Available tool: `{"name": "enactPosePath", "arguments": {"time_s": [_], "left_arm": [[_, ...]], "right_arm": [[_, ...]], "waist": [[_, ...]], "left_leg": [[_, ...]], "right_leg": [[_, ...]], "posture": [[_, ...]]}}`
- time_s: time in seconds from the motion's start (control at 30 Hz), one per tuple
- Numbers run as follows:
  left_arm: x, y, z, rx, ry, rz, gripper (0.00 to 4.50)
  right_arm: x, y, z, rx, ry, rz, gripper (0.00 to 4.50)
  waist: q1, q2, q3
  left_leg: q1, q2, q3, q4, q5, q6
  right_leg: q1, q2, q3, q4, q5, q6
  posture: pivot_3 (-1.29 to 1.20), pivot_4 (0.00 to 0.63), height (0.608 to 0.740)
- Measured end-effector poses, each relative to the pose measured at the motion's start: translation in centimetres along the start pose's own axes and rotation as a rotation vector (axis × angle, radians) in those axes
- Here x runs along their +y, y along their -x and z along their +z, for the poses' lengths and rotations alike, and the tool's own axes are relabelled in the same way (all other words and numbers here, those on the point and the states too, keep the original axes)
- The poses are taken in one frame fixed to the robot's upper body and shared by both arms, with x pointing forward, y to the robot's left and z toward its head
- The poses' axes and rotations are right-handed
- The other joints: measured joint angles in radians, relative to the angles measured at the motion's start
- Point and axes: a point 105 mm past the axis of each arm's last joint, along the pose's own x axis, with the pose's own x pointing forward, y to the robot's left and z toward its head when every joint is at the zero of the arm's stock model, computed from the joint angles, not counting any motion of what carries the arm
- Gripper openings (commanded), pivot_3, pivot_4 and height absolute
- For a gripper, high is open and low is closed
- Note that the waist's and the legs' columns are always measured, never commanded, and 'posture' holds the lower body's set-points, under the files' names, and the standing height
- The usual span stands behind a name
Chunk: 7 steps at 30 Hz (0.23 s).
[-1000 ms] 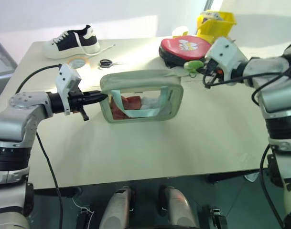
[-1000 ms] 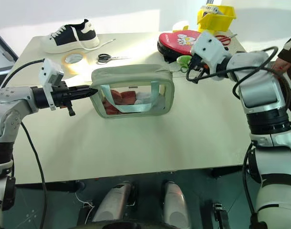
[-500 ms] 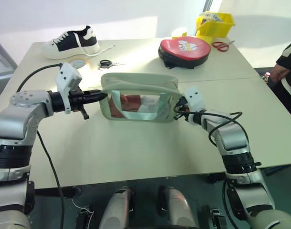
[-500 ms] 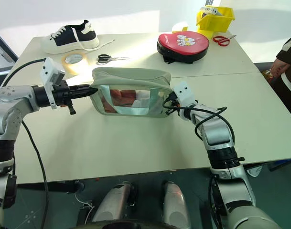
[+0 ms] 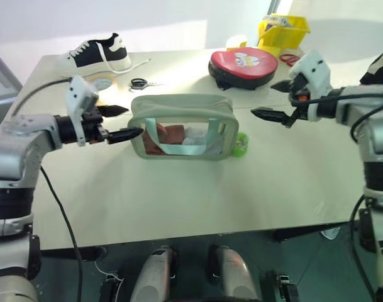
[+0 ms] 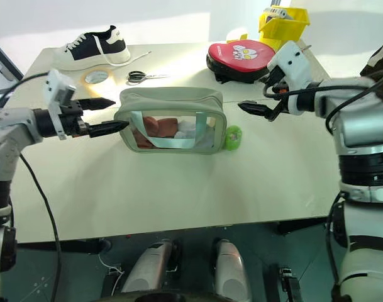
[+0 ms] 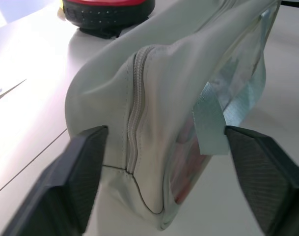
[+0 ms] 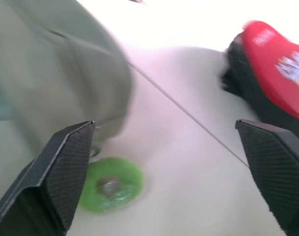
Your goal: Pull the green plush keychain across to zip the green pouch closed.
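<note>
- Sage-green fabric: the green pouch (image 5: 182, 129) is standing upright mid-table (image 5: 178, 201), zipper drawn across.
- The green plush keychain (image 5: 241, 143) is lying on the table at the pouch's right end.
- The left gripper (image 5: 119, 123) is gaping wide just beside the pouch's left end, gripping nothing.
- The right gripper (image 5: 270, 100) is hovering spread wide, empty, apart from the keychain.

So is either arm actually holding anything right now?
No. Both end effectors, left and right, are open, clear of the sage-green zippered pouch and its lime-green fuzzy ball keychain.

Silver-grey arms (image 5: 18, 141) with black joint bands carry white wrist blocks, black cables, and black fingers (image 7: 257, 172), seemingly cross-hatched.
</note>
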Motion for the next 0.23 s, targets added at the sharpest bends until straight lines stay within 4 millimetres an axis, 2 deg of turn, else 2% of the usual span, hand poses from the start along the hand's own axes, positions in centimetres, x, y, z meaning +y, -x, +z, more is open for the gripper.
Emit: {"name": "enactPosePath", "arguments": {"time_s": [0.13,0.23], "left_arm": [[0.4,2.1,2.9,-0.007,-0.022,-0.006,4.42],[0.7,3.6,4.6,-0.005,-0.032,0.001,4.42]], "right_arm": [[2.5,0.8,3.2,-0.058,0.052,0.168,4.50],[3.7,1.0,4.0,-0.070,0.076,0.229,4.50]], "waist": [[0.000,0.000,0.000],[0.001,0.000,0.000]], "left_leg": [[0.000,0.000,0.000,0.000,-0.001,-0.001],[0.000,0.000,0.000,0.000,-0.002,-0.003]], "right_leg": [[0.000,0.000,0.000,0.000,0.000,0.000],[0.000,-0.001,0.000,-0.001,0.000,0.000]], "posture": [[0.00,0.150,0.740],[0.00,0.150,0.740]]}}
